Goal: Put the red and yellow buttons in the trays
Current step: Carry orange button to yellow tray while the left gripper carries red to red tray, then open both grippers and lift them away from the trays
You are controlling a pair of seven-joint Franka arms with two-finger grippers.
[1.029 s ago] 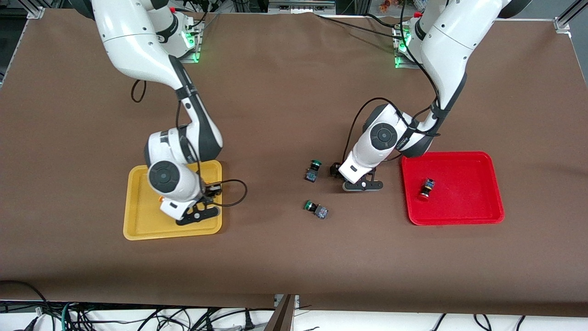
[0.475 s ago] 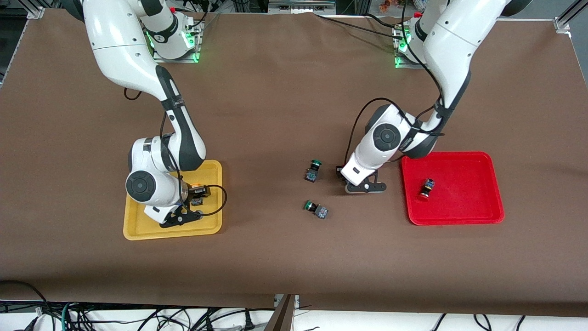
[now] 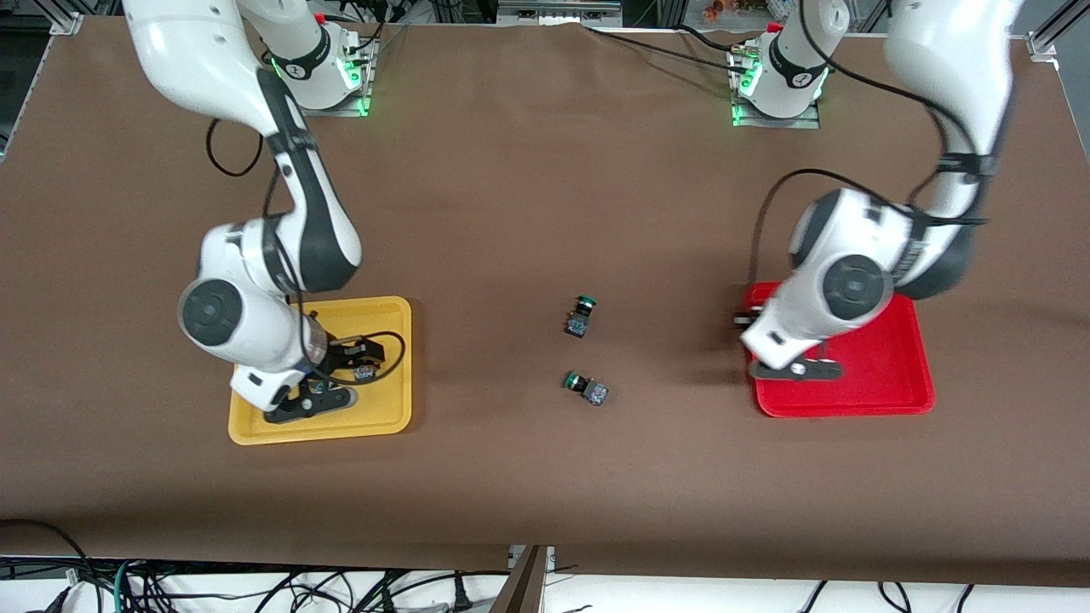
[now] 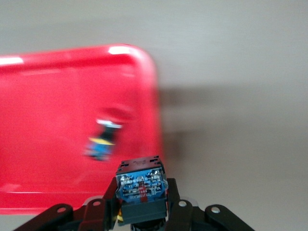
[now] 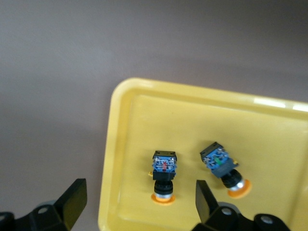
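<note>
My left gripper (image 4: pixel 142 202) is shut on a button with a black-and-blue body (image 4: pixel 141 185); its cap is hidden. It hangs over the edge of the red tray (image 4: pixel 53 86) that faces the table's middle, and is hidden behind the gripper's white hand in the front view (image 3: pixel 749 328). A second button (image 4: pixel 101 143) lies blurred in that tray. My right gripper (image 5: pixel 139 202) is open over the yellow tray (image 5: pixel 125 120). Two yellow-capped buttons (image 5: pixel 163 174) (image 5: pixel 224 171) lie in that tray, the first between the fingers and below them.
Two green-capped buttons (image 3: pixel 580 315) (image 3: pixel 586 388) lie on the brown table mid-way between the yellow tray (image 3: pixel 387 413) and the red tray (image 3: pixel 903 396). Both arm bases stand along the table's farthest edge.
My left gripper has moved from the table beside the green buttons to the red tray's edge, carrying a button. My right arm has shifted over the yellow tray and risen; a yellow button now lies free.
</note>
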